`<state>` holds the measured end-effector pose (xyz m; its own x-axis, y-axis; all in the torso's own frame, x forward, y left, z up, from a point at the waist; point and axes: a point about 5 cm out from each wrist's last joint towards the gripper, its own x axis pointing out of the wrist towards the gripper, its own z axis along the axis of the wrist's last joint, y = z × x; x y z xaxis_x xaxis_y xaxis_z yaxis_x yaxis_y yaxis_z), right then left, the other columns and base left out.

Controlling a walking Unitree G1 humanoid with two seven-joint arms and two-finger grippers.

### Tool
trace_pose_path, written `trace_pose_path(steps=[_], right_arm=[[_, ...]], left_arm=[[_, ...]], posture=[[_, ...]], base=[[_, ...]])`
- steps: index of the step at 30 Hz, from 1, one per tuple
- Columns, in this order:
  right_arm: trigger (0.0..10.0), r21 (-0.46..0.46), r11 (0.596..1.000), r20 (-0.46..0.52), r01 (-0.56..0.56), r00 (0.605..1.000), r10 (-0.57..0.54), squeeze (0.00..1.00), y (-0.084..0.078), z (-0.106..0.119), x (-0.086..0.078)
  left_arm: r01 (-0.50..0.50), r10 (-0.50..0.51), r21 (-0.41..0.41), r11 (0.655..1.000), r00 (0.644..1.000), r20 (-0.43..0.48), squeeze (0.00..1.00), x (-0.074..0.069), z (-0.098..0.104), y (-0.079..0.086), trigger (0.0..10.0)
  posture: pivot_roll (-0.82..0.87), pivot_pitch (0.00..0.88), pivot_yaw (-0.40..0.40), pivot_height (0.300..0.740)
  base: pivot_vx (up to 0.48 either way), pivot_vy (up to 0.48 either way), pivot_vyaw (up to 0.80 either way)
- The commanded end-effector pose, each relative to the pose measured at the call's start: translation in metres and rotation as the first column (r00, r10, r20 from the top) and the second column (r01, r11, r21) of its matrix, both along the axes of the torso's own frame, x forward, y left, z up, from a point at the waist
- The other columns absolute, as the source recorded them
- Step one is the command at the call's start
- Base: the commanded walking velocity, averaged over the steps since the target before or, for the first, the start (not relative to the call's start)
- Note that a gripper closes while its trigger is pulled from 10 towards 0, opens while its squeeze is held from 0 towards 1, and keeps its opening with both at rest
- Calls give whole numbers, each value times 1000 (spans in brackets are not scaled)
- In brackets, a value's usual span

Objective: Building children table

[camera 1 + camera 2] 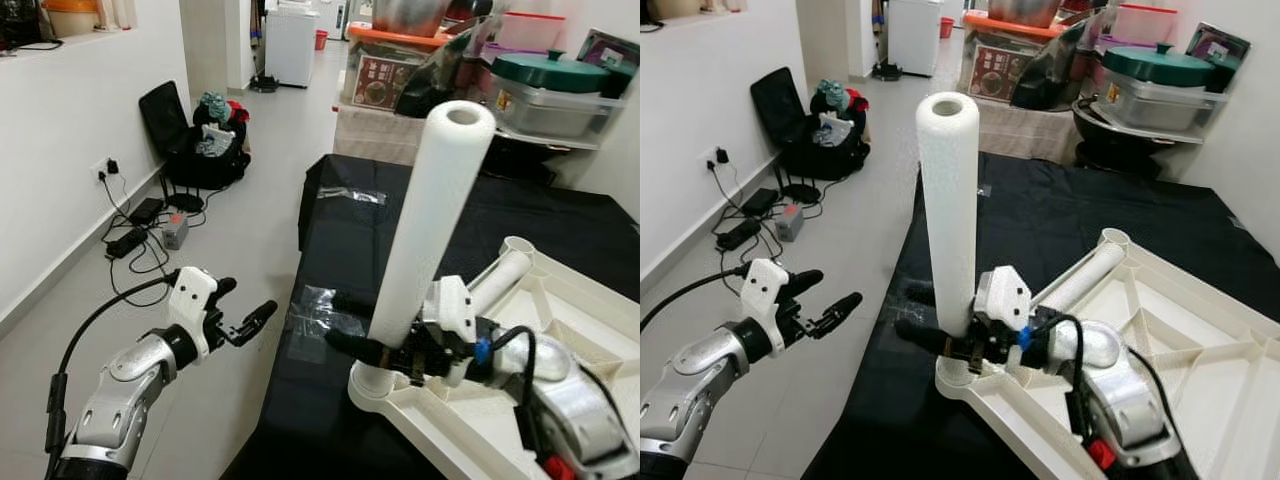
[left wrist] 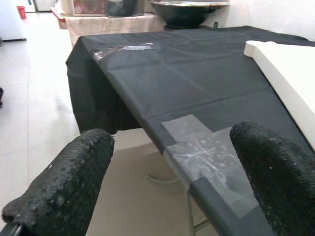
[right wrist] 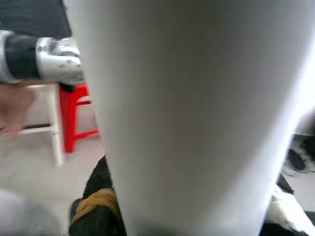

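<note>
Since the white tube leg (image 1: 948, 210) needs seating in the corner socket of the upturned white tabletop (image 1: 1200, 350), the right claw (image 1: 940, 340) grips it low, holding it near upright, slightly tilted. Leg: matte, hollow, open top. Second leg (image 1: 1080, 275) lies on the tabletop, which rests on the black-covered desk (image 1: 1060, 215). Left claw (image 1: 235, 315) hovers off the desk edge, fingers apart, empty.
</note>
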<state>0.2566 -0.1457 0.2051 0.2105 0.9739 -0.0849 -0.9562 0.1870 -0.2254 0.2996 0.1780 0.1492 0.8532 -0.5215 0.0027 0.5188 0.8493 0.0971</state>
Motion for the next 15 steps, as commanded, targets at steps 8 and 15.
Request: trace_pose_path(steps=[8,15], right_arm=[[10000,67,956,-331,-285,898,290,0,9,-16,-6],[10000,92,926,-329,-366,867,375,0,27,-10,2]], left_arm=[[11,-12,-25,1000,999,-40,0,-4,-4,0,10000],[8,-9,-26,1000,998,-58,0,-6,-9,0,10000]], posture=[[135,0,-125,740],[147,0,-137,740]], base=[[0,0,0],[0,0,0]])
